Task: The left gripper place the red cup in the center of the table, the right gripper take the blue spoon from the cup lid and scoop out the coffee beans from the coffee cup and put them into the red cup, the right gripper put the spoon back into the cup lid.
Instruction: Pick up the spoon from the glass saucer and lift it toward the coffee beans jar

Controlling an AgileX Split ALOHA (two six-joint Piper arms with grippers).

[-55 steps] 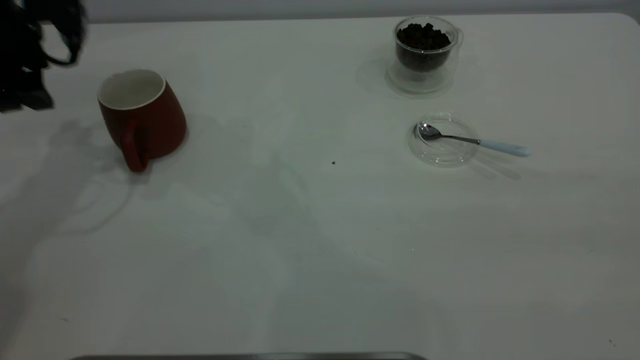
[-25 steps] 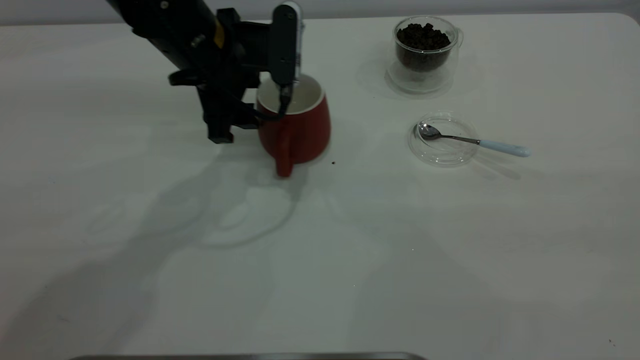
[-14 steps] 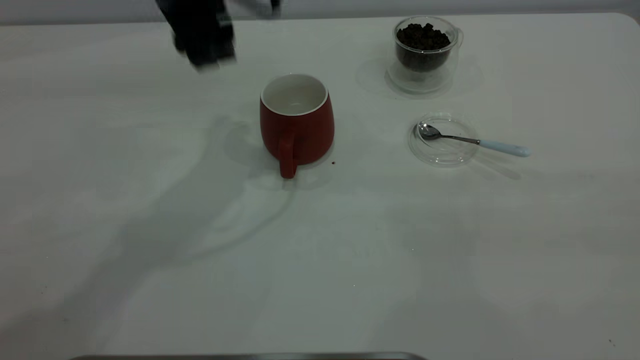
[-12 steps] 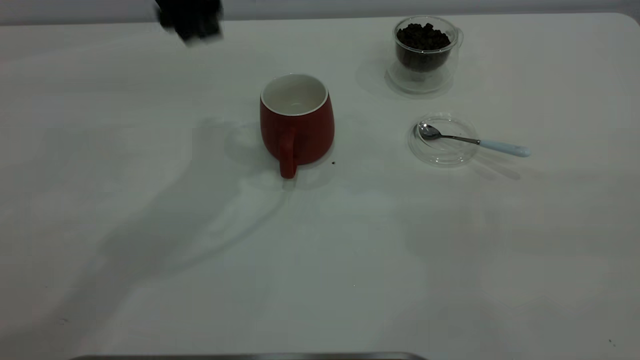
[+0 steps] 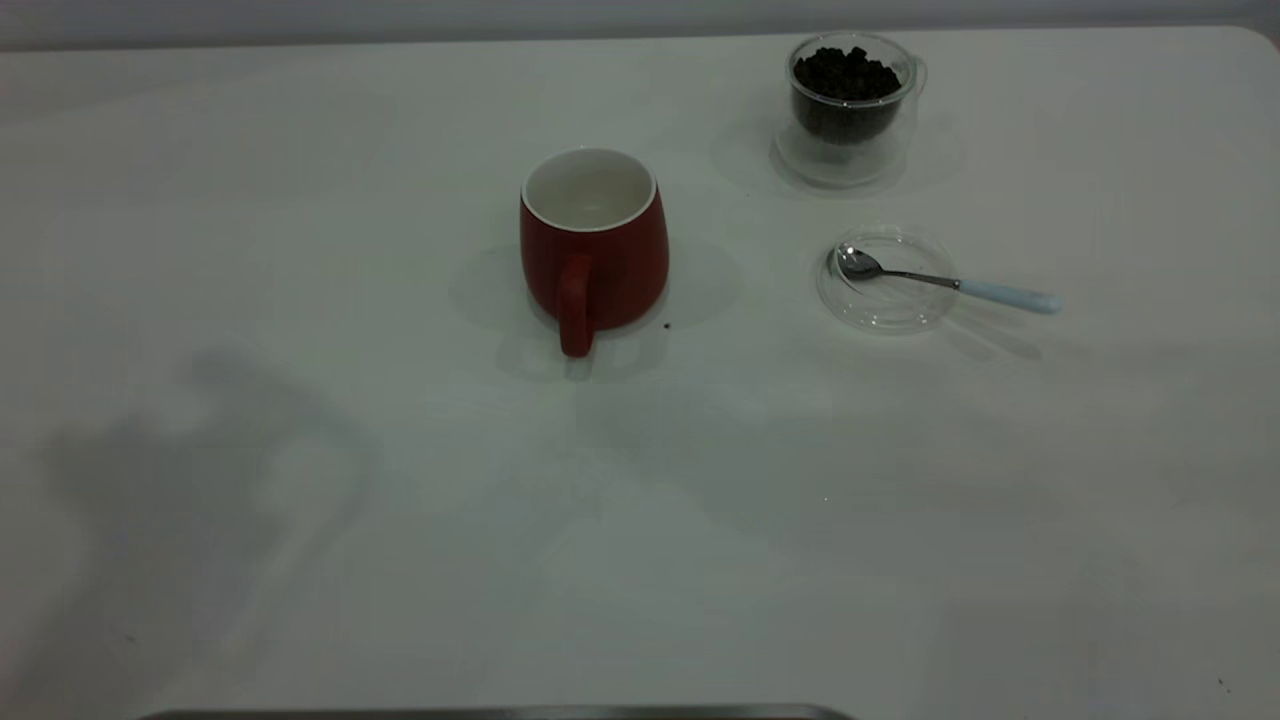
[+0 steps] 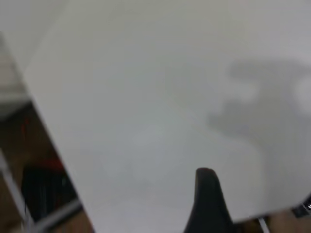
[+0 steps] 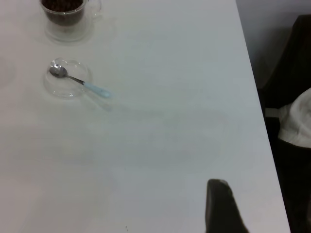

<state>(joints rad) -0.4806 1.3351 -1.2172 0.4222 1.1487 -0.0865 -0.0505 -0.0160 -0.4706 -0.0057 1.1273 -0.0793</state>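
Note:
The red cup [image 5: 593, 240] stands upright near the middle of the table [image 5: 700, 500], handle toward the near edge, with nothing inside. At the back right is the coffee cup [image 5: 848, 100], holding a heap of coffee beans [image 5: 845, 70]. In front of it lies the cup lid [image 5: 885, 300]. The blue spoon [image 5: 950, 283] rests across the lid, bowl on it and handle pointing right. Neither arm shows in the exterior view. My left gripper [image 6: 206, 194] hangs over bare table near an edge. My right gripper [image 7: 219, 204] is high above the table's right side, far from the spoon [image 7: 80, 83].
A single dark speck [image 5: 667, 325] lies on the table just right of the red cup's base. Beyond the table's right edge the right wrist view shows dark shapes and a white cloth [image 7: 296, 121]. A metal strip [image 5: 500, 713] runs along the near edge.
The left arm brought the red cup from the far left to the centre, let go of it, and withdrew out of the exterior view. Spoon, lid and coffee cup stayed put.

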